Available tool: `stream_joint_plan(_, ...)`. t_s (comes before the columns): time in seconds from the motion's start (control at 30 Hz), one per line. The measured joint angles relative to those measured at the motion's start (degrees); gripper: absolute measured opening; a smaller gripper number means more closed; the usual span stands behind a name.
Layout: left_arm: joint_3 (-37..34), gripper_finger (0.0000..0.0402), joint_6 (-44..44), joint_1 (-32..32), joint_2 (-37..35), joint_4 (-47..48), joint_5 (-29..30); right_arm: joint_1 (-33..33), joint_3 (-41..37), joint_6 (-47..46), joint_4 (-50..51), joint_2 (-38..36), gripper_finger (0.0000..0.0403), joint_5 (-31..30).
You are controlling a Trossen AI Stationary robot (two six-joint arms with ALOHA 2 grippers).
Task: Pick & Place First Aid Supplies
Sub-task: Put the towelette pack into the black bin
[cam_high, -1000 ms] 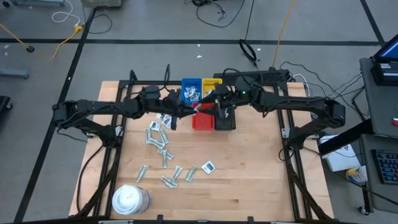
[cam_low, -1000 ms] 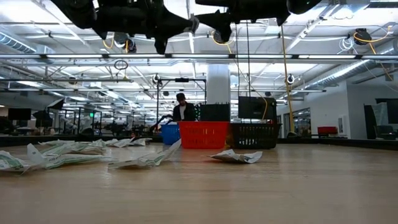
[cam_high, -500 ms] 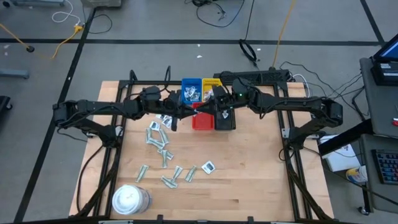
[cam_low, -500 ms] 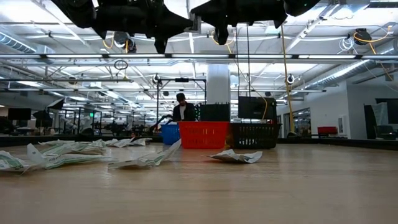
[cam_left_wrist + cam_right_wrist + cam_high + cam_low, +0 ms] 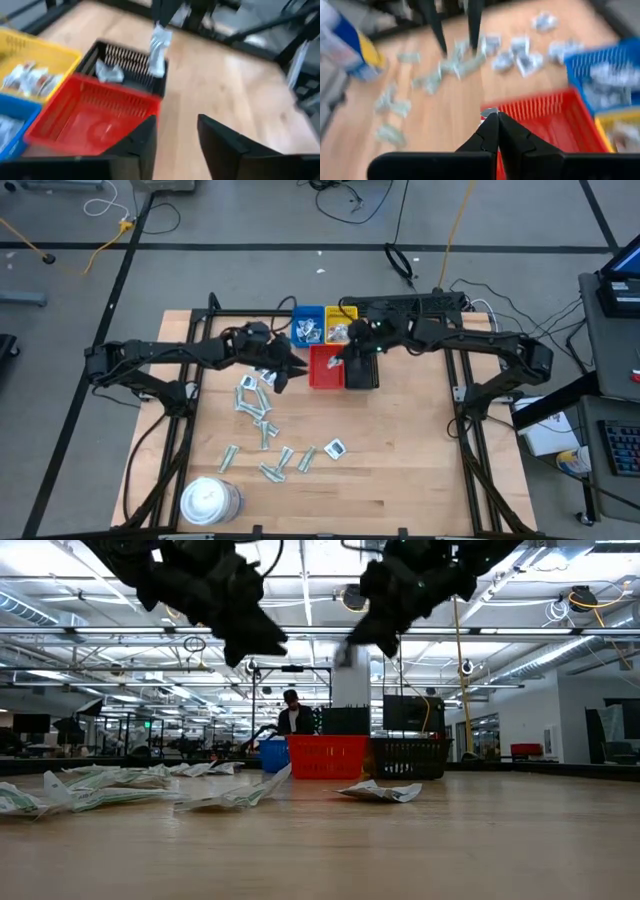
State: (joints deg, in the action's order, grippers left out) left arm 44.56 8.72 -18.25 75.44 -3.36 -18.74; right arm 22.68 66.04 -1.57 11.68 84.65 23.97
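Because the packets (image 5: 262, 420) are thin, flat wraps, they will likely weigh almost nothing, bend and crinkle under any pinch, and slide on the wood instead of lifting cleanly. Nearest the front edge of the tabletop (image 5: 400, 470) stands the white tub (image 5: 208, 500). Beyond it, the narrow pale strips and a white square packet (image 5: 336, 447) lie scattered and partly overlapping. A raised edge or corner looks like the best place to take hold. Pressing straight down on a flat face risks pushing a wrap along or catching two at once.

Farther back, the left pincer (image 5: 175, 125) hangs over the tabletop just beside the red tray (image 5: 325, 375), its fingers apart and nothing between them. The right pincer (image 5: 338, 360) is over the red tray, clamped together on the top edge of one held packet (image 5: 157, 49). That wrap dangles limp below the tips, so it may swing or slip.

The black tray (image 5: 365, 377) sits touching the red one. Behind them, the blue tray (image 5: 300, 313) and yellow tray (image 5: 345, 309) already contain wraps.
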Motion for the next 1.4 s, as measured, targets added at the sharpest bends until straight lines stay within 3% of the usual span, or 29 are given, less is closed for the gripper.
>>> stream_joint_plan(0.13,0.0,0.0173,-2.2,-0.5,0.0,7.4,1.0,1.0,0.0,6.0,7.5,0.7,0.0001,-3.3)
stream_joint_plan(0.3,0.0,0.018,-3.9,-0.8,0.0,14.2,1.8,2.5,-0.2,11.7,15.0,0.8,0.0,-7.8)
stream_joint_plan(0.63,0.0,0.0159,-6.7,-0.8,0.0,22.4,7.1,2.8,-10.3,14.0,10.4,0.8,0.0007,-10.5)
stream_joint_plan(0.8,0.0,0.0169,-0.7,-1.0,0.0,26.0,16.7,2.4,-11.1,13.2,8.7,0.8,0.0065,-10.4)
stream_joint_plan(1.03,0.0,0.019,12.2,-2.5,0.0,32.4,19.6,2.3,-11.1,11.9,7.3,0.8,0.0153,-10.6)
stream_joint_plan(1.17,0.0,0.0183,20.4,-3.1,0.0,35.8,22.9,2.4,-11.1,9.9,5.9,0.8,0.0178,-10.5)
stream_joint_plan(1.4,0.0,0.016,26.6,-3.5,3.5,36.3,25.2,2.4,-11.1,9.8,4.8,0.8,0.0189,-10.4)
